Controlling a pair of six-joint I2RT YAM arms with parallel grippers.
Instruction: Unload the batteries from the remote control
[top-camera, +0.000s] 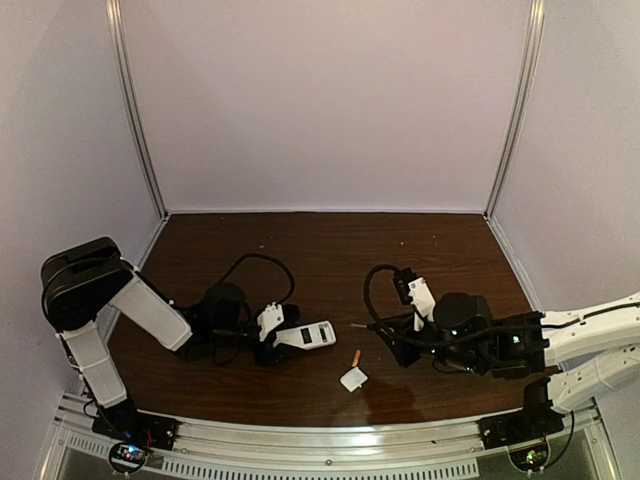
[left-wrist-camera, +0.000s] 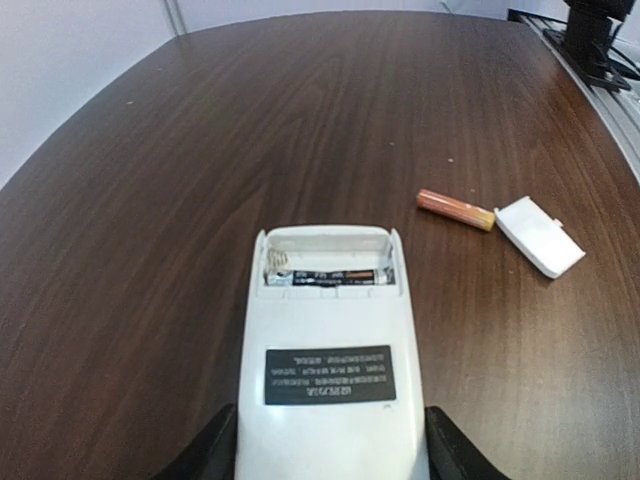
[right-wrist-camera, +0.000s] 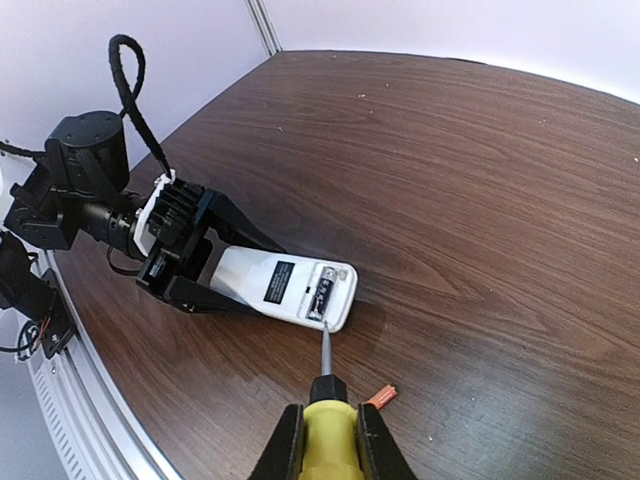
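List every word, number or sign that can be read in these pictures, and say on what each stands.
Dark label on the back of the remote control: white print, too blurred to read.
Battery in the compartment: small print, too small to read.
Loose orange battery, white cover: no text visible.

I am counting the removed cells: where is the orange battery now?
In the top view the orange battery lies near the front centre, right of the remote control and next to the white cover.
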